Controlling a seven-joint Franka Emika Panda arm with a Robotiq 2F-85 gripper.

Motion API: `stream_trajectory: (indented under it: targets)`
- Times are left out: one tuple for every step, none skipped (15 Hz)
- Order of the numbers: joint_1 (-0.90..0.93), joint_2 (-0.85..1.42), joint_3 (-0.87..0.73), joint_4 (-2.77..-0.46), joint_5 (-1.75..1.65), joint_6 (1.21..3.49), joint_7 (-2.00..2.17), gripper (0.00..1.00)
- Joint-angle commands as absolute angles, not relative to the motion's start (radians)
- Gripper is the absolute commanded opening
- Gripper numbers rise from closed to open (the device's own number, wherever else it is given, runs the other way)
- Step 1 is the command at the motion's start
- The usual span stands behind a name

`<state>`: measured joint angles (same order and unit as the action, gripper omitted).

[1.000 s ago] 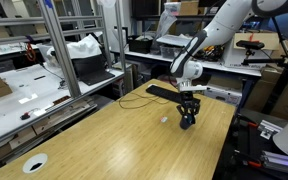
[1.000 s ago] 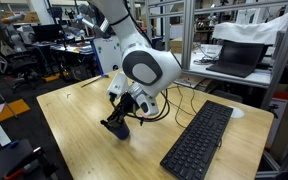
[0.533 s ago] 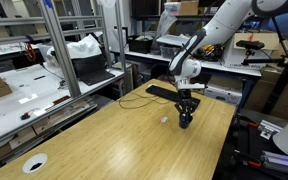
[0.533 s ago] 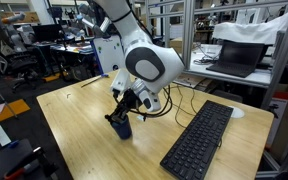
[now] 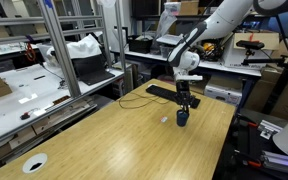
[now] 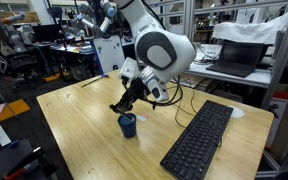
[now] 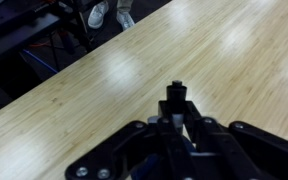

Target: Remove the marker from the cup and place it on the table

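The dark navy cup [image 5: 182,118] stands upright on the wood-grain table [image 5: 104,140], also seen in an exterior view [image 6: 128,125]. My gripper [image 5: 183,101] hangs just above the cup [image 6: 122,105] and is shut on the marker. In the wrist view the dark marker [image 7: 174,96] stands up between the shut fingers [image 7: 174,128]. In both exterior views the marker is a thin dark stick at the fingertips [image 6: 117,107], its lower end still inside the cup.
A black keyboard [image 6: 199,140] lies on the table beside the cup, also seen behind it [image 5: 162,92]. A small white speck [image 5: 164,120] lies near the cup. A flat white disc [image 5: 34,163] sits at the near table corner. Workbenches and shelving surround the table.
The gripper has risen from down around the cup to above it, shut on the marker and lifting it upward. The cup has tipped back upright and shifted slightly.
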<state>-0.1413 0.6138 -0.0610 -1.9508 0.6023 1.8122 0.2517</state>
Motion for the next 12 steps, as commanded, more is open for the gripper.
stream_trajectory:
  targets:
    - [-0.153,0.577,-0.075,-1.927,0.609,1.718,0.276,0.05]
    - [-0.152,0.568,-0.079,-1.920,0.608,1.698,0.280,0.05]
    - [-0.149,0.552,-0.083,-1.917,0.606,1.681,0.285,0.05]
    - [-0.145,0.536,-0.086,-1.918,0.605,1.672,0.289,0.05]
    - [-0.138,0.519,-0.089,-1.919,0.601,1.675,0.296,0.05]
    - [-0.127,0.505,-0.093,-1.922,0.589,1.694,0.304,0.05]
    - [-0.118,0.499,-0.090,-1.914,0.571,1.704,0.296,0.05]
    - [-0.106,0.495,-0.089,-1.912,0.555,1.726,0.296,0.05]
    - [-0.090,0.498,-0.083,-1.906,0.536,1.751,0.293,0.05]
    - [-0.072,0.506,-0.077,-1.901,0.514,1.777,0.295,0.05]
    - [-0.053,0.521,-0.067,-1.893,0.495,1.803,0.297,0.05]
    - [-0.037,0.534,-0.056,-1.887,0.481,1.827,0.298,0.05]
